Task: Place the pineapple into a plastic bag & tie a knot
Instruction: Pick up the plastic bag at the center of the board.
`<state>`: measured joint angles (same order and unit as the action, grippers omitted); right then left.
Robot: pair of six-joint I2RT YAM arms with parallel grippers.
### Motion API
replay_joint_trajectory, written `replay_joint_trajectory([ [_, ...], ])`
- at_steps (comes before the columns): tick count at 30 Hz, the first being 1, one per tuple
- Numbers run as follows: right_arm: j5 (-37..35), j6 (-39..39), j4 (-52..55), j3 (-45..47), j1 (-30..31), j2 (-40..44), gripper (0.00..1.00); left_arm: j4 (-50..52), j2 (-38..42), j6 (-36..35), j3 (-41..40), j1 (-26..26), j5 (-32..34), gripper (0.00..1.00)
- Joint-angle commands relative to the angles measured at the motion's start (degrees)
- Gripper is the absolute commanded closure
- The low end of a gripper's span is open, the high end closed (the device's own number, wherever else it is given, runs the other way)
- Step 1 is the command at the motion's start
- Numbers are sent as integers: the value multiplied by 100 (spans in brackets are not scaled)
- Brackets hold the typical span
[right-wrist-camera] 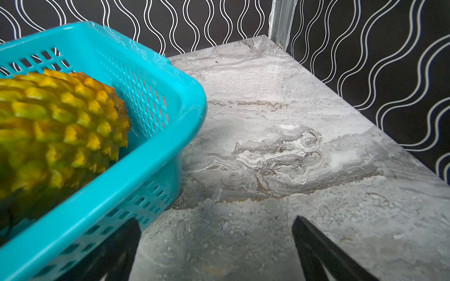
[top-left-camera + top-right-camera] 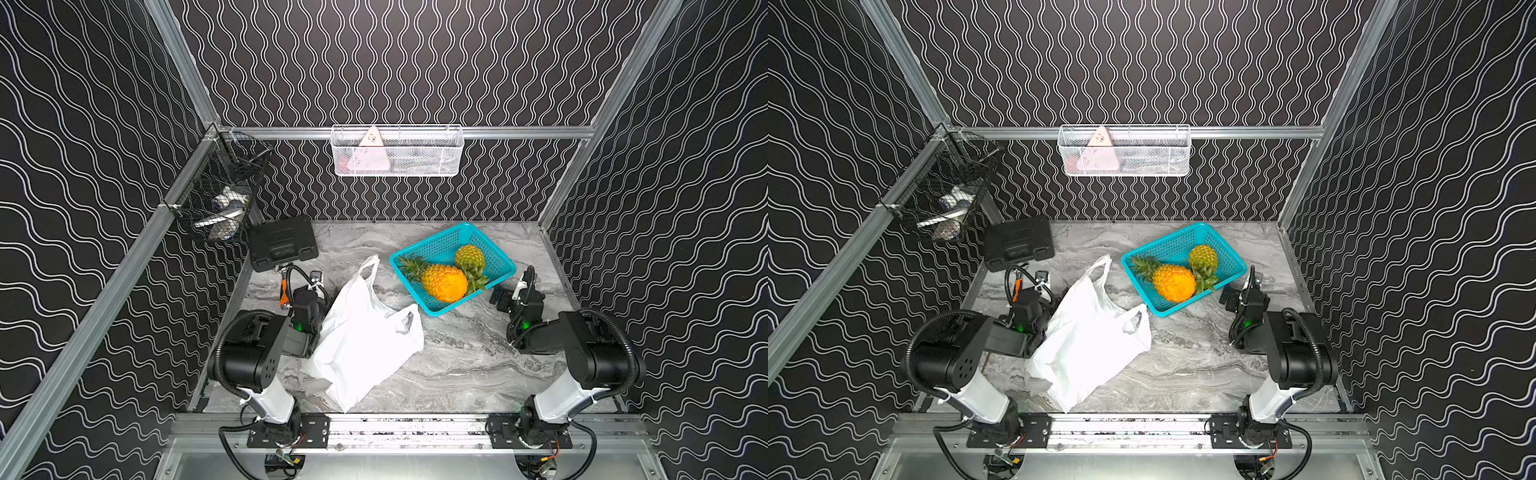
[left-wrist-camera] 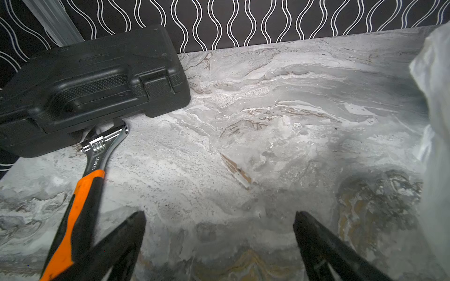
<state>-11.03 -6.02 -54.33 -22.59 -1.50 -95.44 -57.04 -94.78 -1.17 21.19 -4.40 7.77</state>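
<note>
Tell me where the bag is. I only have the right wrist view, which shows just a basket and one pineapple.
Observer: The white bag sits puffed up on the table, close to the left arm, handles apart, no knot.
Operator: Count the pineapples.
Observer: Two in the basket: an orange pineapple in front and a greener pineapple behind it.
Operator: Report the left gripper.
Observer: The left gripper is open and empty, with a wrench lying beside it.

Thin crinkly plastic bag (image 2: 361,345), seemingly matt
</note>
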Motion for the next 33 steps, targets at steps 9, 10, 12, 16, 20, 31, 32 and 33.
replay_joint_trajectory([
  [9,5,-16,-210,-17,9,-1,0,-185,13,-32,-7,14,-32,1],
  [10,4,-20,-209,-17,9,-1,0,-185,11,-32,-16,18,-30,1],
  [12,4,-14,-205,-17,9,-1,0,-190,13,-29,-10,17,-26,1],
  [16,4,-15,-210,-17,10,1,0,-191,12,-32,-10,12,-30,1],
  [20,5,-20,-205,-17,9,-1,0,-183,11,-25,-10,15,-30,1],
  [31,-237,-3,-278,-11,76,103,0,-81,21,85,46,240,-328,1],
  [32,-621,42,121,-81,237,399,0,-18,109,92,43,133,82,1],
  [33,-849,178,541,-196,397,746,0,130,304,-10,76,-71,524,1],
])
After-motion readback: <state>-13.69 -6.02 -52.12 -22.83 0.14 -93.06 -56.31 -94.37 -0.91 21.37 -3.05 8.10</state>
